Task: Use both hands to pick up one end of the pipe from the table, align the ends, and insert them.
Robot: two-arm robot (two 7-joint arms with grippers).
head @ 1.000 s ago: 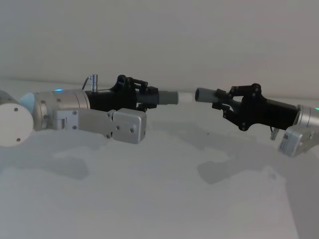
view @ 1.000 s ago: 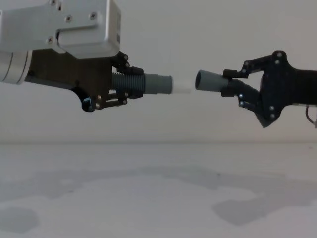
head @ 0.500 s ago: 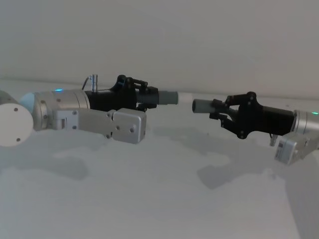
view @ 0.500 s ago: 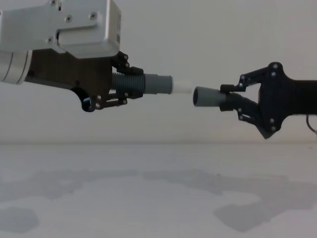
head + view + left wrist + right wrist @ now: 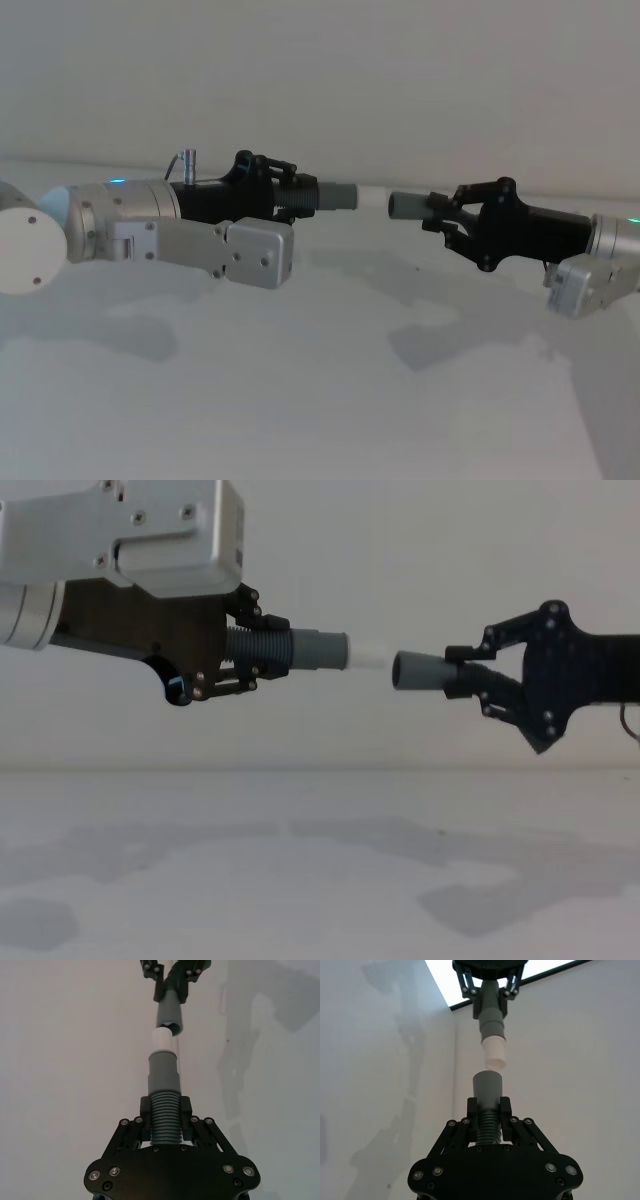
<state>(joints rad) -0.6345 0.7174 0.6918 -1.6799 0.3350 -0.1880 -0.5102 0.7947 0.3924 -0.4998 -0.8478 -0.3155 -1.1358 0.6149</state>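
Both pieces hang above the surface [image 5: 320, 880], their ends nearly touching. Your left claw [image 5: 250, 652] pinches the straight piece [image 5: 300, 650] on its ribs; your right claw [image 5: 478, 675] pinches the curved piece [image 5: 420, 671]. Its grey mouth [image 5: 398, 671] sits slightly below the whitish tip [image 5: 368, 660], so raise it level, then push straight in.

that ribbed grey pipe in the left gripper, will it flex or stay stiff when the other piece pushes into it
The ribbed pipe probably stays fairly stiff: it juts out level from the left gripper with no visible sag. Its ribbed section, where the fingers clamp, could flex slightly under an off-axis push. The smooth pale tip looks rigid.
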